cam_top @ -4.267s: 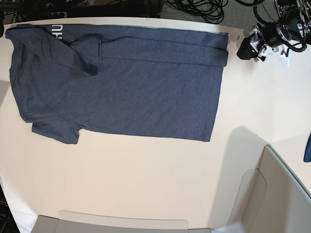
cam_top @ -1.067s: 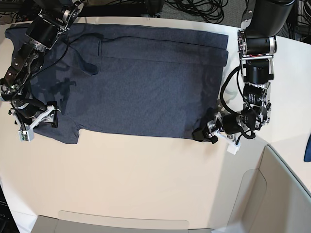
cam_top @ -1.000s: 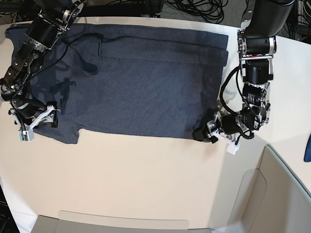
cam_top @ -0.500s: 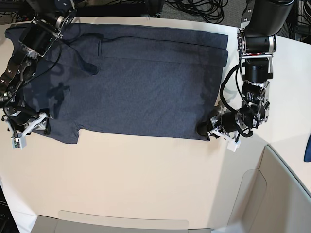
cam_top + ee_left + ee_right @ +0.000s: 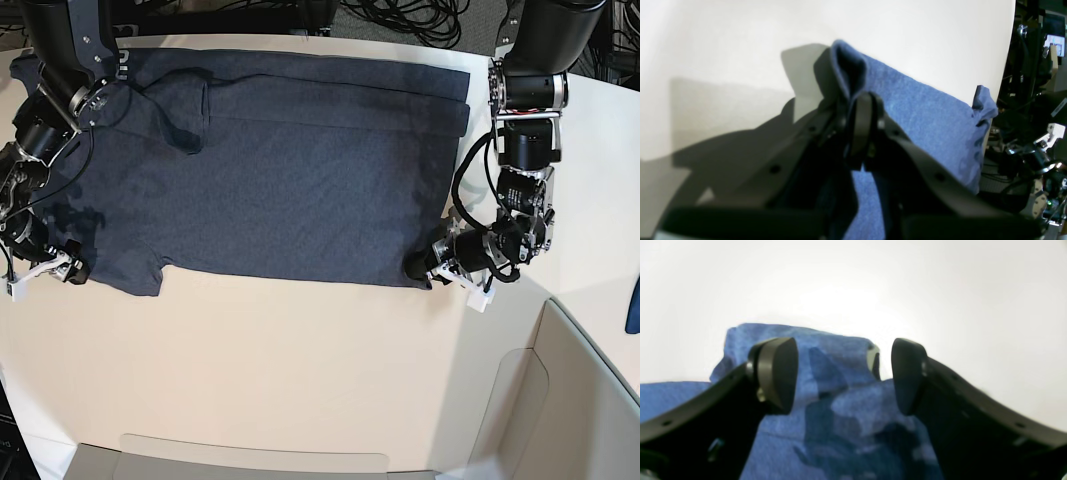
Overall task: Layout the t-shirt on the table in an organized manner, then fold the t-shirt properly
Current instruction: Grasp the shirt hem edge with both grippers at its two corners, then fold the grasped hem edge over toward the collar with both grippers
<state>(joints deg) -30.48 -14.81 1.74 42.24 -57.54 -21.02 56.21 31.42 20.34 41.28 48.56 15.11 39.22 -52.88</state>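
T-shirt point(image 5: 290, 170) lies flat on table point(image 5: 300, 370); left gripper point(image 5: 421, 267) pinches its hem corner, right gripper point(image 5: 72, 270) spread wide over its sleeve.

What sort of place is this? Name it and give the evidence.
Probably a robotics lab bench: two robot arms work a t-shirt on a bare off-white table, tangled black cables lie behind it, and equipment racks stand nearby.
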